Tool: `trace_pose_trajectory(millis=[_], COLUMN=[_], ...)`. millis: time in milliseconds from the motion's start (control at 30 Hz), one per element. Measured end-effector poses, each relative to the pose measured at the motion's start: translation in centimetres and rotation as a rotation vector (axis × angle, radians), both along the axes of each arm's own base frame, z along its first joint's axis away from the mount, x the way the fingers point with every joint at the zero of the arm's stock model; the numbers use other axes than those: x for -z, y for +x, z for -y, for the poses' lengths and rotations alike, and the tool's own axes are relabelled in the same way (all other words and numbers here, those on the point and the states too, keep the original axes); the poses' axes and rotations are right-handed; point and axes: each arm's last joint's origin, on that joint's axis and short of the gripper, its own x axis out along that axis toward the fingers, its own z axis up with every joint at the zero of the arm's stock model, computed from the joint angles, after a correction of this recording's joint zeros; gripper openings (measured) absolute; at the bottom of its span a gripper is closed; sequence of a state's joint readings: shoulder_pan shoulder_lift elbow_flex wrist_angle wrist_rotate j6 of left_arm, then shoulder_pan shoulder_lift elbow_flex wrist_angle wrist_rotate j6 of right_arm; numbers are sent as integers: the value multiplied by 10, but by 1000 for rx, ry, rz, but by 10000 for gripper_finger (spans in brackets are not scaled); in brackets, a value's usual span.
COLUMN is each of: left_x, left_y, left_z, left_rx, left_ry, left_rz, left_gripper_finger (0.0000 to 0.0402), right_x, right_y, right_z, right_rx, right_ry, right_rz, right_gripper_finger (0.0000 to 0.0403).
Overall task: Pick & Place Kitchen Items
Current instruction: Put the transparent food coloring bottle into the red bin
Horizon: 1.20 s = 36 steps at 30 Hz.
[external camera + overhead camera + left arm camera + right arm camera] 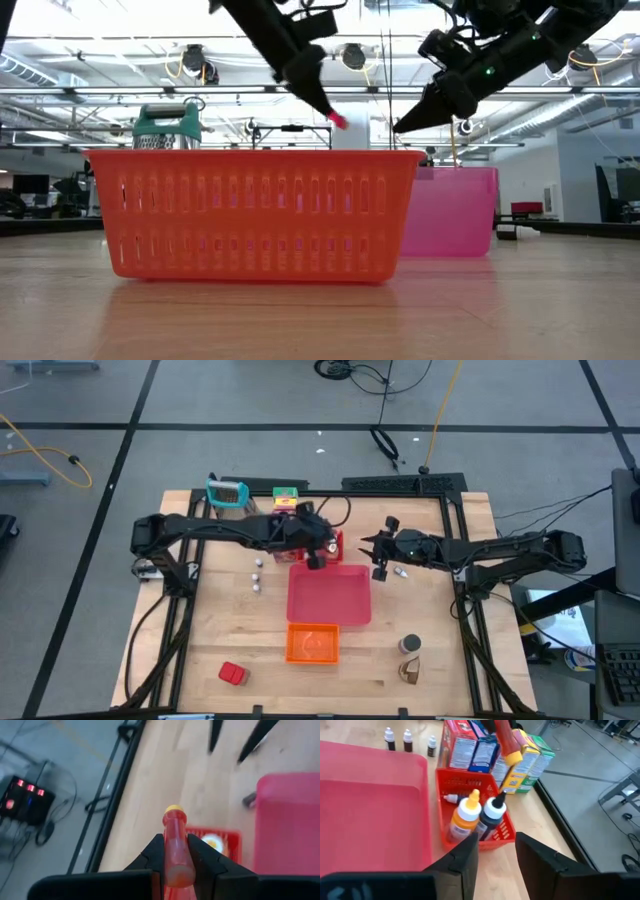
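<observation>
From above, I have the left gripper (316, 557) hanging just past the far edge of the big pink tray (329, 596), over the small red basket (333, 545), because that is where the squeeze bottles are kept; the right gripper (377, 552) waits just off the pink tray's far right corner, and the food boxes (285, 499) stand beyond the tray with the teal-handled grater (228, 493). At table height, the slotted orange basket (250, 213) fills the foreground in front of the translucent pink tray (455, 210), and both arms are held clear above their rims, a red tip showing at the left gripper (322, 108). Past my left fingers (150, 857), the jaws are clamped on a slim red bottle (175, 845) with a rounded yellow cap, glossy plastic, held lengthwise so it stays put. From the right wrist, my dark fingers (465, 857) stand apart on nothing, facing the gridded red basket (460, 785) with its orange and dark bottles, white-capped, and the printed cardboard boxes (530, 755)
</observation>
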<state>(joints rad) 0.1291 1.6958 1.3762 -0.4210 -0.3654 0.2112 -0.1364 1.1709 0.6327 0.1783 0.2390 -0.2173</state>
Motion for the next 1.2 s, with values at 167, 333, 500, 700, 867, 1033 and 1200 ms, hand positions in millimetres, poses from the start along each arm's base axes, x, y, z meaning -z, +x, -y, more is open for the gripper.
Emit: trace_pose_trajectory(millis=[167,333,500,700,867,1033,1200], left_x=[-9,1,24,49,64,77,82], left_y=[-19,-26,-29,-32,-33,-35,-36], left_z=[-5,-9,-14,-19,-19,-20,-21], left_rx=[-103,-136,-114,-86,-79,-80,-94], left_ry=[-23,-55,-117,-163,-170,-158,-165], left_rz=[-47,-126,-128,-70,-8,78,102], left_gripper_finger=[52,52,49,69,57,58,114], right_x=[0,1,1,3,3,3,3], right_y=[0,0,-1,-1,-2,-2,-2], right_z=[0,0,0,0,0,0,0], right_rx=[-1,-2,5,7,7,11,17], right_ry=[1,2,20,25,25,34,45], right_rz=[-3,-6,-10,-26,-28,-25,-23], right_gripper_finger=[114,109,109,109,105,106,105])
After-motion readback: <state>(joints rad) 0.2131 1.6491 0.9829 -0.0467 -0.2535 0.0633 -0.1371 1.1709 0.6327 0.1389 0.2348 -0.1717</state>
